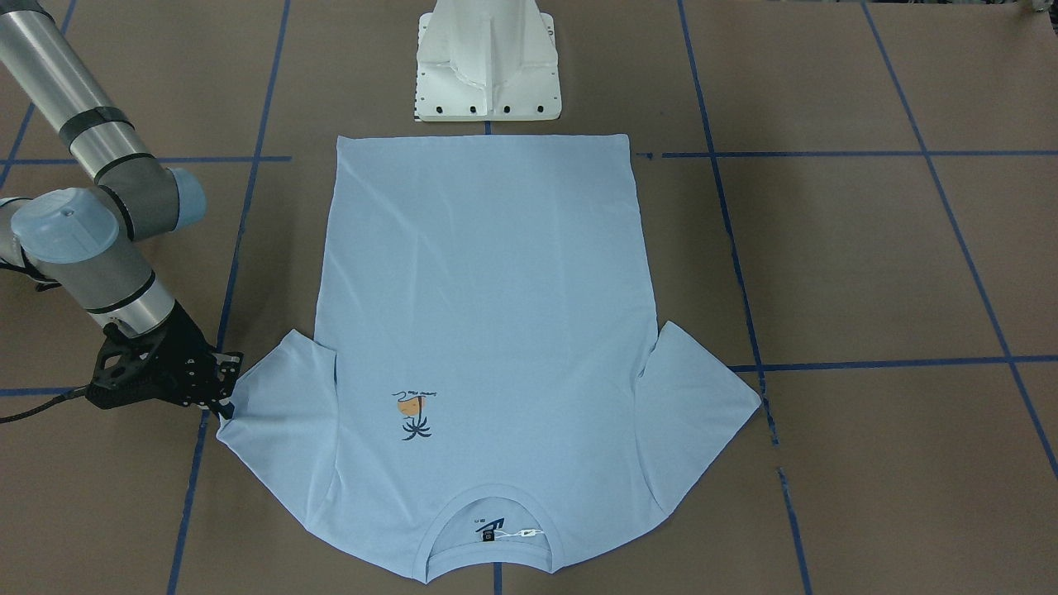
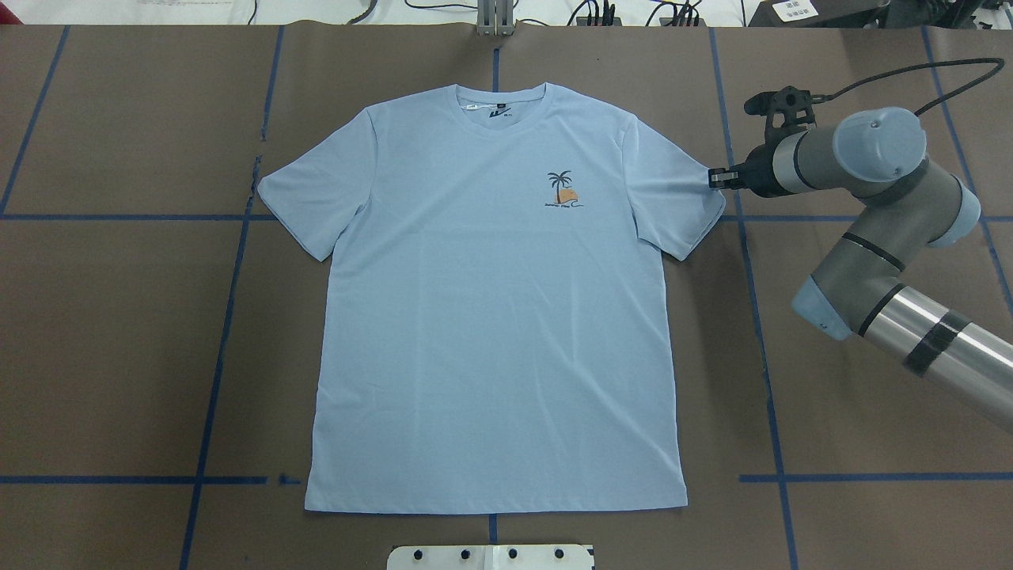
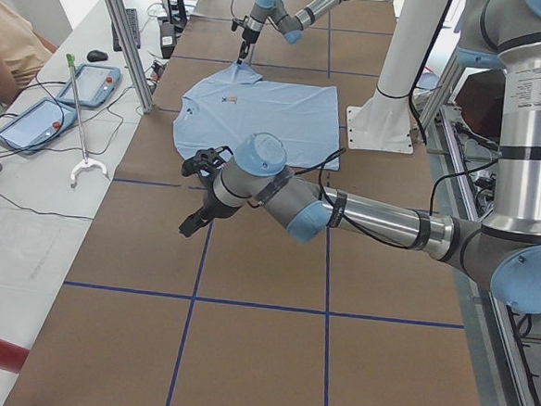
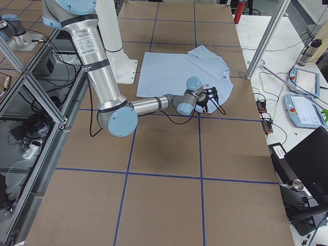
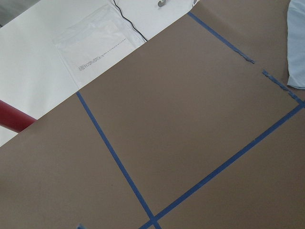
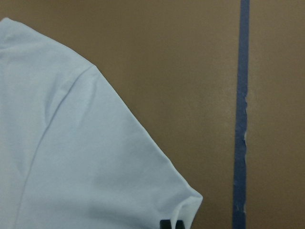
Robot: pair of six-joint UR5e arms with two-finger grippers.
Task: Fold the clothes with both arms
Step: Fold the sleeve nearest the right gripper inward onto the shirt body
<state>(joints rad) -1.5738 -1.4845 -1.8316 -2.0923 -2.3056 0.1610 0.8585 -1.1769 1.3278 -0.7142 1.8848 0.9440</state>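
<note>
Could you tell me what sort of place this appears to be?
Most likely a robotics lab workcell: the table is covered in brown paper with a blue tape grid, aluminium frame posts stand beside it, and teach pendants lie on the white side bench. A T-shirt lies spread out.

T-shirt (image 2: 491, 317): light blue knit cloth, matt and smooth, with faint soft creases. Chest print (image 2: 560, 190): flat, matt.

Table cover (image 2: 119, 356): brown paper-like sheet, matt, slightly fibrous.

Grid tape (image 2: 215, 380): blue, matt, edges ragged in places.

Right arm (image 1: 41, 62): tubes of silver metal with a satin sheen, banded in black tape. Joints grey and matt. Caps light blue, smooth plastic by appearance, low gloss.

Right gripper (image 1: 225, 405): black, matt, plastic by appearance.

Cable (image 2: 910, 73): black, smooth sheath.

Pedestal base (image 1: 488, 66): white, painted, semi-gloss.
</note>
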